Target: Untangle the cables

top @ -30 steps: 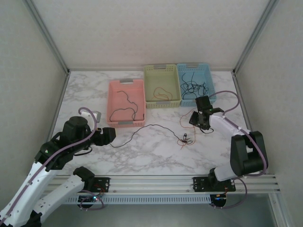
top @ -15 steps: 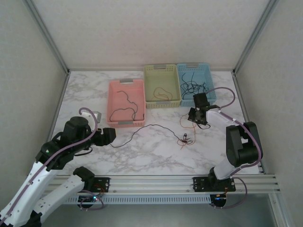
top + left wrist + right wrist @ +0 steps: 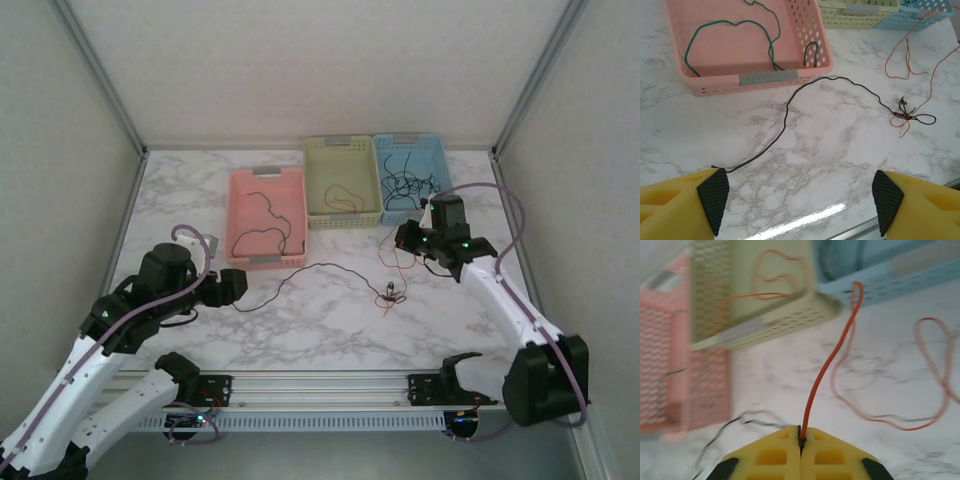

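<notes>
Near the blue basket (image 3: 890, 280), the right gripper (image 3: 801, 434) is clamped on the orange-red wire (image 3: 824, 369) leading to the knot (image 3: 908, 118), while the left gripper (image 3: 800, 200) gapes wide beside the black wire (image 3: 785, 117); next, probably, a steady outward pull to free the strand.

We note left arm (image 3: 100, 335) rising from near-left base, elbow folded, forearm pointing right, high over surface (image 3: 330, 320). We see left pincer (image 3: 228, 285) spread wide; in wrist view both black pads (image 3: 713, 197) sit far apart, nothing between them. We note right arm (image 3: 505, 300) stretched from near-right base up and leftward, wrist bent toward centre. We see right pincer (image 3: 410, 240) closed tight; in wrist view yellow fingers (image 3: 770, 457) meet, pinching thin orange wire (image 3: 827, 365) at their seam.
</notes>
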You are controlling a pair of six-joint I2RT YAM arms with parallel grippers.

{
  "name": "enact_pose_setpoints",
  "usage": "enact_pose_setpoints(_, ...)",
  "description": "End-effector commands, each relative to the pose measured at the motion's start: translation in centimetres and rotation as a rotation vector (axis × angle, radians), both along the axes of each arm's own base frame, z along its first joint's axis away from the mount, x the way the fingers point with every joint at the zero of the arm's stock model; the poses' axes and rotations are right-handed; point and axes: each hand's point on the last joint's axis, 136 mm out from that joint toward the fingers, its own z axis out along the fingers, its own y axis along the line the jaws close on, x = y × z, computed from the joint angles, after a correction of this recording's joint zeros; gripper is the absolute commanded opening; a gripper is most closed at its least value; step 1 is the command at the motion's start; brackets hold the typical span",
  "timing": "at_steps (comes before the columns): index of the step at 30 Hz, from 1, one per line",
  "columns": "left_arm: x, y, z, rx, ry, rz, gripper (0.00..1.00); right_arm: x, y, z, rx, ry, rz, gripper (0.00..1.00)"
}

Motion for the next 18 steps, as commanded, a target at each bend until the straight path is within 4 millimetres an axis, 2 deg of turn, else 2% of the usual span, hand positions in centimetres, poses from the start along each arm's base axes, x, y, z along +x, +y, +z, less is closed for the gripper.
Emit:
enact_pose_setpoints(1,0.6,-1.7,1.7,-0.079,-0.026,-0.04,0.77,-2.9,2.9,4.7,0.168,-0.075,0.149,0.0)
enact_pose_setpoints(7,1.6,-3.6,1.6,-0.122,-0.015,-0.079,0.76,-5.9,4.3,15.7,0.342,-0.296,0.263,0.0)
enact_pose_setpoints(10,1.8,-4.8,1.9,-0.14,-0.017,-0.115,0.76,-6.4,4.2,19.1,0.372,-0.343,0.267,0.0)
enact_pose_setpoints(13,2.0,-6.0,2.2,-0.151,-0.027,-0.152,0.76,-6.1,4.0,20.5,0.372,-0.356,0.242,0.0)
enact_pose_setpoints(18,2.5,-8.1,1.5,-0.137,-0.026,-0.213,0.76,-5.1,3.6,20.0,0.367,-0.332,0.187,0.0)
